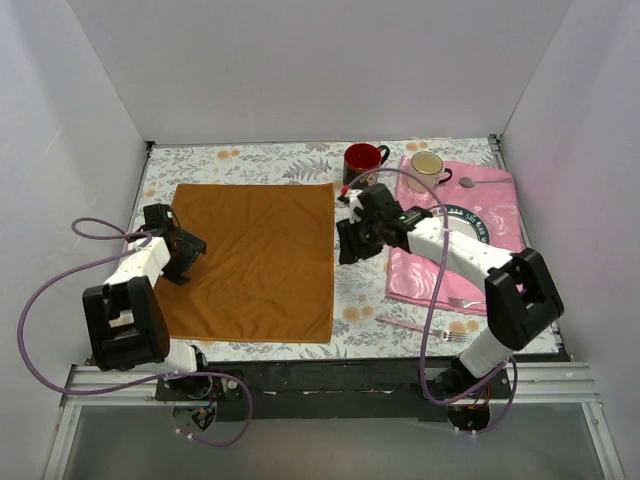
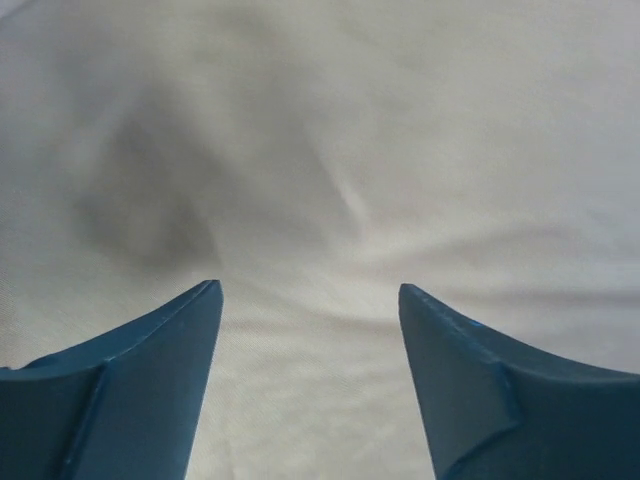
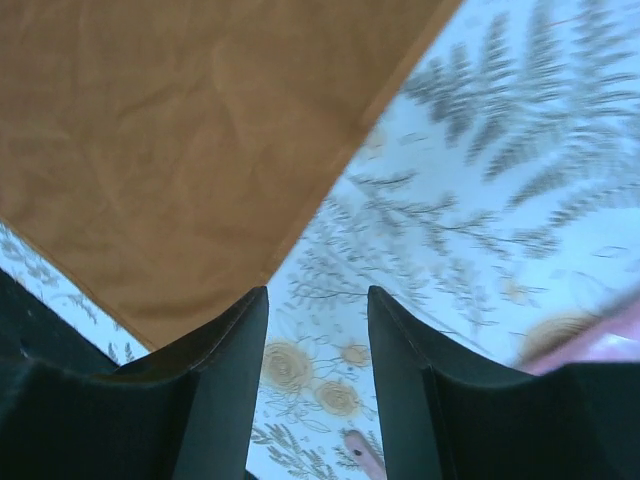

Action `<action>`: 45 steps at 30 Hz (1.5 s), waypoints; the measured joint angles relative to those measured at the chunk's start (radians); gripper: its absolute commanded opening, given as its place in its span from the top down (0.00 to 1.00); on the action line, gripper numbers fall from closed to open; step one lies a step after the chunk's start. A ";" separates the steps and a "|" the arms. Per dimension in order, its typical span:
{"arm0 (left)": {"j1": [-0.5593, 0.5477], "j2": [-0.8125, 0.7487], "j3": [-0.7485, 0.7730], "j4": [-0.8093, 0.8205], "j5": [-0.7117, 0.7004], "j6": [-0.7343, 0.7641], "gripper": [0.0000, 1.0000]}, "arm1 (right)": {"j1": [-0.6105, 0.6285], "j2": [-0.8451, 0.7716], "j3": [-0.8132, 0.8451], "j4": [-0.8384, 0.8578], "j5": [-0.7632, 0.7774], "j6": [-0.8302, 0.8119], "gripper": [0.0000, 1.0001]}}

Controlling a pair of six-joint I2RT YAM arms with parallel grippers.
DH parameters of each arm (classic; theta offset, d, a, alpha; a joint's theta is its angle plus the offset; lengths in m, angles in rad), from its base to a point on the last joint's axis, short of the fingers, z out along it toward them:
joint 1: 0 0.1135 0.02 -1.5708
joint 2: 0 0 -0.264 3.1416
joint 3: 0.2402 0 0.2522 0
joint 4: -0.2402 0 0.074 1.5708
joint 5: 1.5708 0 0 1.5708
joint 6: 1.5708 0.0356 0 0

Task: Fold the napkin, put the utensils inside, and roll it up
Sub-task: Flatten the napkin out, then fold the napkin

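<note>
While the napkin (image 1: 260, 260) lies flat on the left half of the table (image 1: 240, 158), the left gripper (image 1: 186, 256) sits at its left edge, jaws apart, holding nothing. The right gripper (image 1: 350, 245) hangs by its right edge, jaws apart and empty.

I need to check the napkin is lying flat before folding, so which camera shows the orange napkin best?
The top external view: nearly the whole napkin shows there, spread flat. The right wrist view catches only one corner. The left wrist view is too pale and blurred to tell.
</note>
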State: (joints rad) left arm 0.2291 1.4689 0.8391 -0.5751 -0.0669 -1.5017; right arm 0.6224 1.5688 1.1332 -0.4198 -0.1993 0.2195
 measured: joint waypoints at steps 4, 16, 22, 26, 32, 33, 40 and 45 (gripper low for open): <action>-0.037 -0.121 0.018 0.012 0.043 0.022 0.25 | 0.155 0.079 0.008 0.001 -0.014 -0.005 0.51; -0.142 -0.108 0.099 0.052 0.196 0.045 0.15 | 0.319 0.286 0.062 0.027 -0.008 0.016 0.62; -0.153 -0.108 0.107 0.036 0.211 0.064 0.14 | 0.294 0.287 0.054 0.039 0.022 0.013 0.62; -0.153 -0.098 0.124 -0.028 0.158 0.056 0.13 | 0.280 0.285 0.045 0.055 0.019 0.016 0.62; -0.115 -0.072 0.150 -0.204 -0.006 -0.057 0.07 | 0.268 0.285 0.045 0.060 0.023 0.016 0.60; -0.088 -0.084 0.137 -0.221 -0.023 -0.077 0.07 | 0.267 0.285 0.049 0.055 0.028 0.015 0.60; 0.137 -0.253 0.069 -0.388 -0.235 -0.233 0.05 | 0.268 0.207 0.052 -0.010 0.047 -0.002 0.56; 0.317 -0.301 0.003 -0.407 -0.292 -0.261 0.05 | 0.268 0.080 0.053 -0.031 0.029 -0.012 0.55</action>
State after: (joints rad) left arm 0.5461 1.1683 0.8421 -0.9825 -0.3592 -1.7622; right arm 0.8902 1.6489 1.1858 -0.4503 -0.1699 0.2073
